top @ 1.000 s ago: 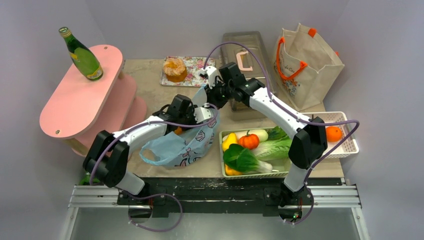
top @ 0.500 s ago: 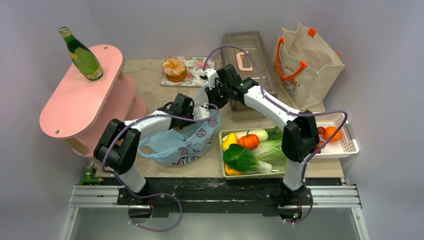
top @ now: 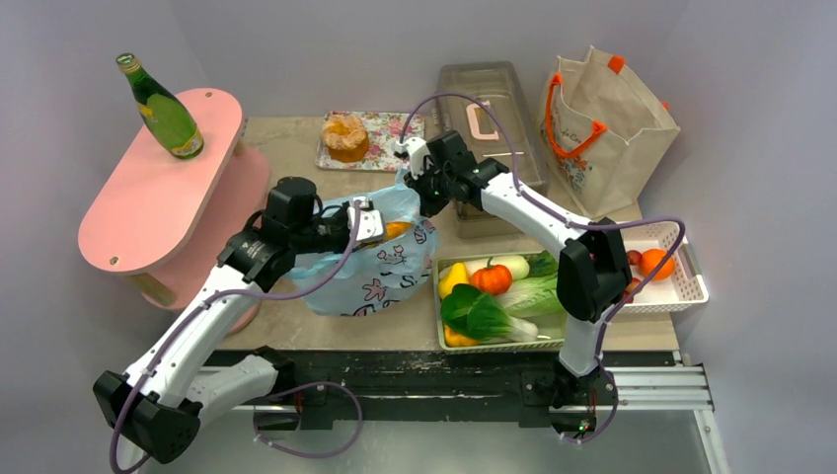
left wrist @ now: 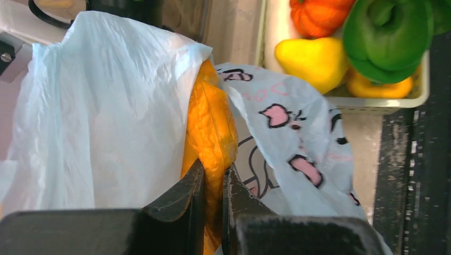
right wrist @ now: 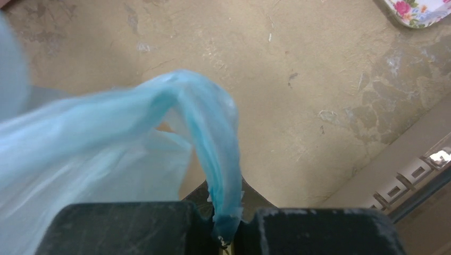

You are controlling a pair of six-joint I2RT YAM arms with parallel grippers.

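Left wrist view, closest in: my left gripper (left wrist: pixel 213 175) is shut almost to touching on an orange crinkled lump (left wrist: pixel 210 125), pinching its lower end at bottom centre of the frame. What the lump is, I cannot tell. It stands in the mouth of the plastic bag (left wrist: pixel 95 106), with plain pale blue film to its left and film printed with pink and black figures to its right. I judge that gripping the very end leaves my fingers outside the film.

From the right wrist, my right gripper (right wrist: pixel 223 236) is clamped tight on a twisted blue strip (right wrist: pixel 213 133) of that bag, which arches up and away to the left over the bare stone-patterned table (right wrist: pixel 319 64). Holding the strip high seems to be what props the mouth open.

From above, the bag (top: pixel 380 276) sits at centre frame, slumped but standing, thin and wrinkled. My left gripper (top: pixel 367 222) is at its upper left rim, and my right gripper (top: pixel 422 183) is pulling its top upward. Just right of it, in the lower right, a green tray (top: pixel 503 346) holds a small pumpkin (top: pixel 491 277), yellow peppers and leafy greens. Farther off, at upper centre, a floral tray (top: pixel 380 126) carries a pastry (top: pixel 345 136).
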